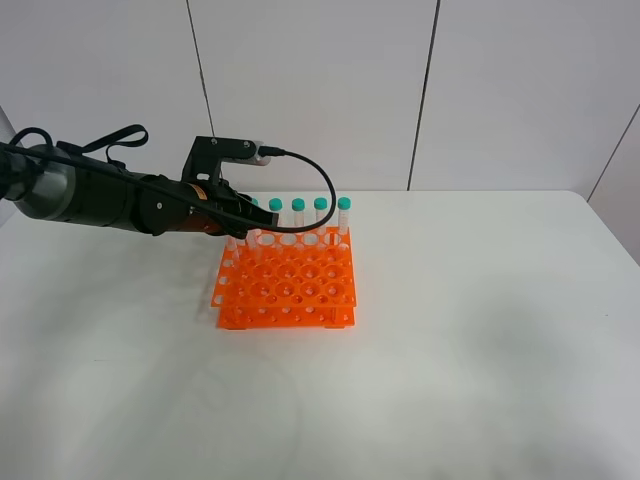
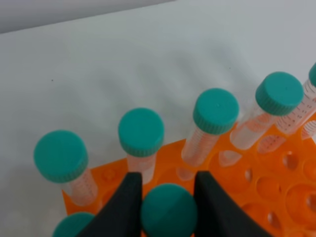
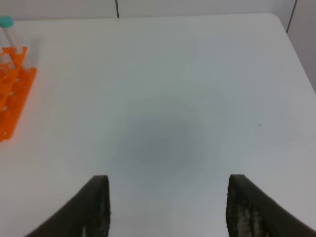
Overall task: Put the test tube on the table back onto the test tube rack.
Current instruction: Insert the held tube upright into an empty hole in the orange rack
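My left gripper is shut on the teal cap of the test tube, one dark finger on each side of it. It holds the tube over the back-left part of the orange test tube rack, just in front of a row of several teal-capped tubes standing in the rack. In the exterior high view the left gripper hides the held tube, and whether its tip sits in a hole cannot be told. My right gripper hangs open over the bare white table, holding nothing.
The rack stands left of the table's middle. Its corner with one capped tube shows at the edge of the right wrist view. The left arm's black cable arcs above the back row.
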Robot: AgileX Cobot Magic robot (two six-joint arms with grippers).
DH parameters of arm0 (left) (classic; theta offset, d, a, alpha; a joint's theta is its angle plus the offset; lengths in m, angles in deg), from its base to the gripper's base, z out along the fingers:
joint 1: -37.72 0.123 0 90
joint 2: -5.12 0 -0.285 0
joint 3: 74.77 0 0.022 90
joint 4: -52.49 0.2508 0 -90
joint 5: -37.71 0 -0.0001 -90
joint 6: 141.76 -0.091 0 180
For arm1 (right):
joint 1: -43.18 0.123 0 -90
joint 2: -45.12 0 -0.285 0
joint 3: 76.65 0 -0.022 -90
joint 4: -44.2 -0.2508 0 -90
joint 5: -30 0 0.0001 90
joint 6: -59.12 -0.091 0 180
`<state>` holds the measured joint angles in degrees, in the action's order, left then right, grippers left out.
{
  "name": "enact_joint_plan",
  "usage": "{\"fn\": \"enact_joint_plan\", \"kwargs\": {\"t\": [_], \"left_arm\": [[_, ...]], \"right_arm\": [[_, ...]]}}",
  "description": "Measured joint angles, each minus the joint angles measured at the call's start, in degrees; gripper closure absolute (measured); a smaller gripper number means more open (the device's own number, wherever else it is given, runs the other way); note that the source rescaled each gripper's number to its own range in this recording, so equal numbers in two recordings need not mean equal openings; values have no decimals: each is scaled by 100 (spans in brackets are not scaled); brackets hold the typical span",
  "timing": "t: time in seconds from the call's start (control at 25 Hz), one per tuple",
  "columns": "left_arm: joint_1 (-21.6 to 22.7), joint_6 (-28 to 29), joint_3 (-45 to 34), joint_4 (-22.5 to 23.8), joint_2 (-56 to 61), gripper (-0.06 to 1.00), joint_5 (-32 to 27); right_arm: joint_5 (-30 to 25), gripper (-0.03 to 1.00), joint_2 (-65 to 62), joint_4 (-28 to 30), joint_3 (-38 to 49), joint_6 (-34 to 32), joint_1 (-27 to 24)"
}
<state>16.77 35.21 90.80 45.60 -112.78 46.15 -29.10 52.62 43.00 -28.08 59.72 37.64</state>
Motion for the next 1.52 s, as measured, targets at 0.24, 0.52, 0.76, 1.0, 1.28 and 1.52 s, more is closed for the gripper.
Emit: {"fn": "enact_joint_plan", "kwargs": {"t": [0.24,0.52,0.76,1.0,1.28,1.52], "left_arm": [[0,0,0,5,0,94,10],[0,0,0,129,0,94,11],[0,18,123,133,-11,94,-51],[0,49,277,146,-39,94,-163],[0,49,277,146,-57,94,-248],[0,54,222,146,-64,94,-242]], "right_arm": [[0,21,0,0,0,0,0],[0,21,0,0,0,0,0],[5,21,0,0,0,0,0],[5,21,0,0,0,0,0],[5,21,0,0,0,0,0],[5,21,0,0,0,0,0]]}}
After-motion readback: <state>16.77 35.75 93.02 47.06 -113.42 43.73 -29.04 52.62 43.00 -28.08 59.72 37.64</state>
